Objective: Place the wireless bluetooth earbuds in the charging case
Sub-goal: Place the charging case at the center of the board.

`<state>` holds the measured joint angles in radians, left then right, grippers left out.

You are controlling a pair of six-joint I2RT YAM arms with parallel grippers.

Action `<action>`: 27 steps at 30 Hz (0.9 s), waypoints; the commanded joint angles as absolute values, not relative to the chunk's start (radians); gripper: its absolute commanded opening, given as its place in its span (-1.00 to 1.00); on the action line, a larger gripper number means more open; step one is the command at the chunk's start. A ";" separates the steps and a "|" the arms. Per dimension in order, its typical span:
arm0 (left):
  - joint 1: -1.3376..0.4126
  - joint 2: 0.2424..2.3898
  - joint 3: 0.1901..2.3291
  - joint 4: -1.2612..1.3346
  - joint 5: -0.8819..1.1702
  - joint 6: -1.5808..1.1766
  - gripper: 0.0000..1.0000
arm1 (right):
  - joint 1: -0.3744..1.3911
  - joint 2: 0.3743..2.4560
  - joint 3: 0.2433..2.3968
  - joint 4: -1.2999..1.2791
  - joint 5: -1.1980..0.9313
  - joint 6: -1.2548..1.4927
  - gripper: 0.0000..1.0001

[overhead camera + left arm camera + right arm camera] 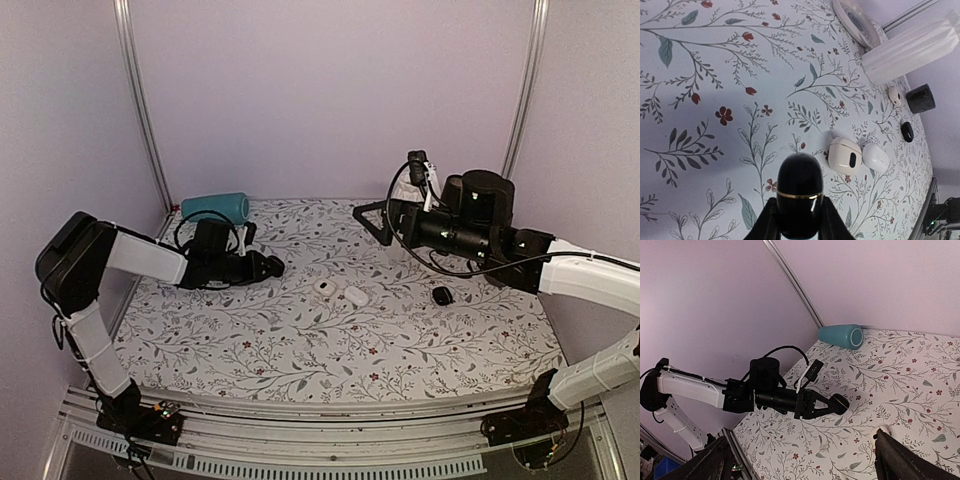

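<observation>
The charging case (799, 192) is a glossy black pebble with a thin gold band, closed. My left gripper (799, 220) is shut on its near end and holds it low over the floral table, left of the middle. It also shows in the top view (272, 267) and in the right wrist view (840, 403). My right gripper (368, 222) is raised at the back right, wide open and empty; its fingers (905, 460) frame the right wrist view. No black earbuds show in any view.
Two white oval cases (324, 288) (355, 295) lie mid-table, ahead of the held case (845, 155). A black oval lump (441, 295) lies to their right. A teal cup (215, 207) lies on its side at back left. A white vase (912, 50) and a black cylinder (920, 98) stand far right.
</observation>
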<state>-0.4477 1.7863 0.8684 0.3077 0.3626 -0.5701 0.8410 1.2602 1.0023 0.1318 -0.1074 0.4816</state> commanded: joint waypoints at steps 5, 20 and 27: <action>-0.427 1.828 0.866 0.277 0.385 -0.577 -1.00 | 0.835 1.239 0.982 0.127 -0.101 0.501 0.98; -0.426 1.839 0.828 0.276 0.372 -0.583 -0.91 | 0.835 1.253 0.996 0.118 -0.112 0.505 0.98; -0.427 1.825 0.826 0.264 0.359 -0.577 -0.54 | 0.835 1.258 1.008 0.114 -0.124 0.500 0.98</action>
<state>-0.4377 1.8309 0.8349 0.2676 0.3683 -0.5774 0.8410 1.2579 0.9936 0.1223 -0.1104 0.4980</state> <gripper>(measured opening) 0.217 0.989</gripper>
